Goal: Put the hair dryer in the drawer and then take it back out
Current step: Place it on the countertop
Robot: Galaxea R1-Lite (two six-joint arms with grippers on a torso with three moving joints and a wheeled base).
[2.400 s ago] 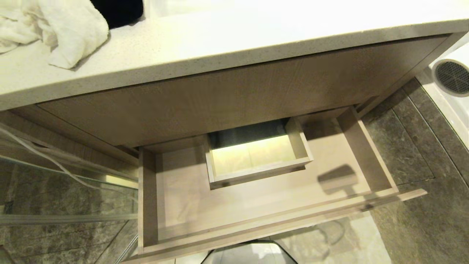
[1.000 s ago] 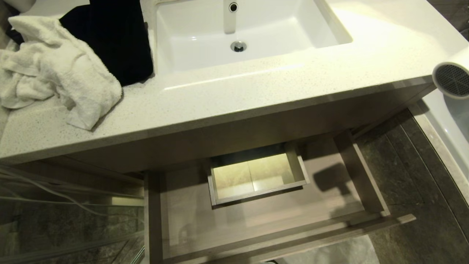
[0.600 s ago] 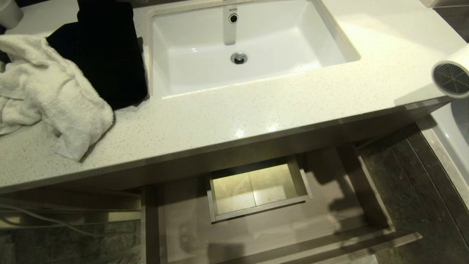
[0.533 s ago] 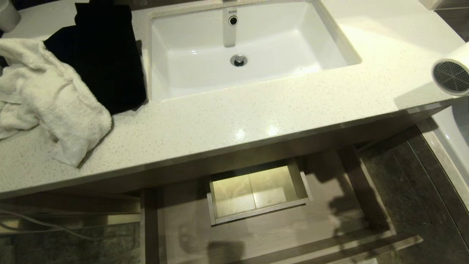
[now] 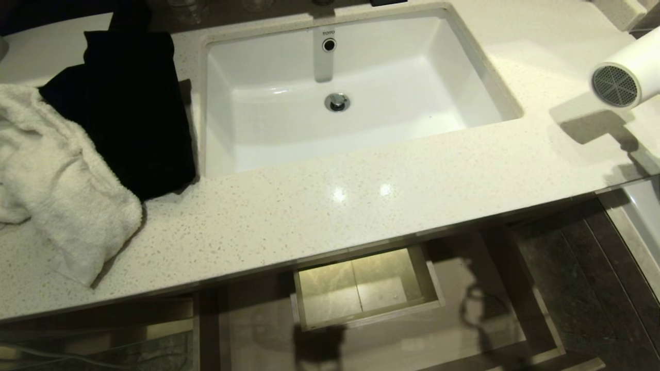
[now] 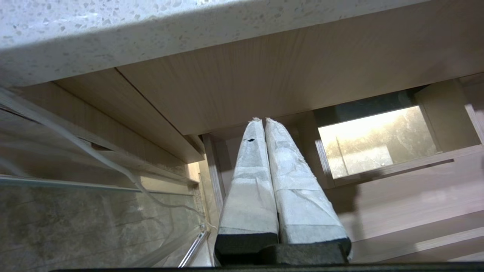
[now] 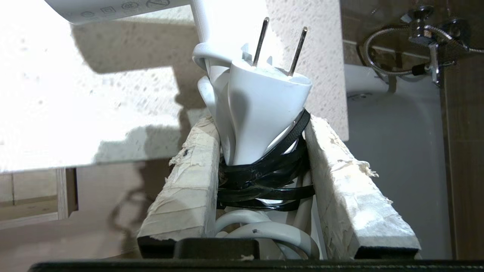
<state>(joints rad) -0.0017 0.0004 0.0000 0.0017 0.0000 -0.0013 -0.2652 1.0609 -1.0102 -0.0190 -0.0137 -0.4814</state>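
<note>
The white hair dryer (image 5: 621, 77) hangs over the right end of the countertop (image 5: 361, 206), its dark mesh grille facing me. My right gripper (image 7: 259, 124) is shut on the hair dryer's (image 7: 261, 102) bundled cord and plug, which is strapped with black ties against the handle. In the head view that gripper is out of frame. The light wood drawer (image 5: 247, 330) stands pulled open below the counter, with nothing on its floor, and has a boxed cutout (image 5: 361, 291) at its back. My left gripper (image 6: 261, 121) is shut and empty, parked low by the drawer's (image 6: 397, 204) left side.
A white towel (image 5: 67, 206) and a black cloth (image 5: 129, 113) lie on the counter's left part. The white sink (image 5: 247, 134) with its faucet (image 5: 324, 56) is set in the middle. A bathtub rim (image 5: 639, 221) runs along the right, with a shower hose fitting (image 7: 423, 22) beyond.
The head view has swung up from the open drawer to the countertop and sink. The hair dryer has moved a little sideways at the counter's right end.
</note>
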